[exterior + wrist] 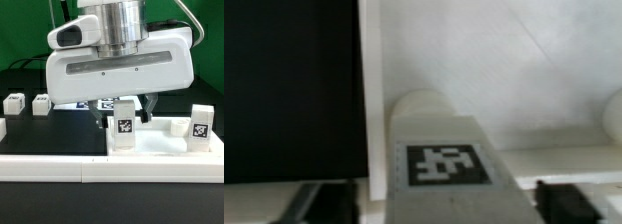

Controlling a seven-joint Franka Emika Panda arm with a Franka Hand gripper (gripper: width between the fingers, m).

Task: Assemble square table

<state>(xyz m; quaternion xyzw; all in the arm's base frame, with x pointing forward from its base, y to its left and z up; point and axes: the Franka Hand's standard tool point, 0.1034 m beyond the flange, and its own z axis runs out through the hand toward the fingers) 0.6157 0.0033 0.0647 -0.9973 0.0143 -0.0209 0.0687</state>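
The square table's white slab [160, 150] lies on the black table at the exterior view's right. It also fills the right part of the wrist view [491, 60]. A short white leg [122, 128] with a black-and-white tag stands upright on the slab. It shows in the wrist view too [441, 150]. My gripper [124, 112] hangs right over this leg, open. Its black fingers [571, 200] stand on either side of the leg with a small gap on each side. A second tagged leg [200, 124] stands on the slab further right.
Two more tagged legs [13, 102] [41, 103] lie on the black table at the exterior view's left. The marker board [98, 104] lies behind the gripper. A long white border rail [50, 166] runs along the front.
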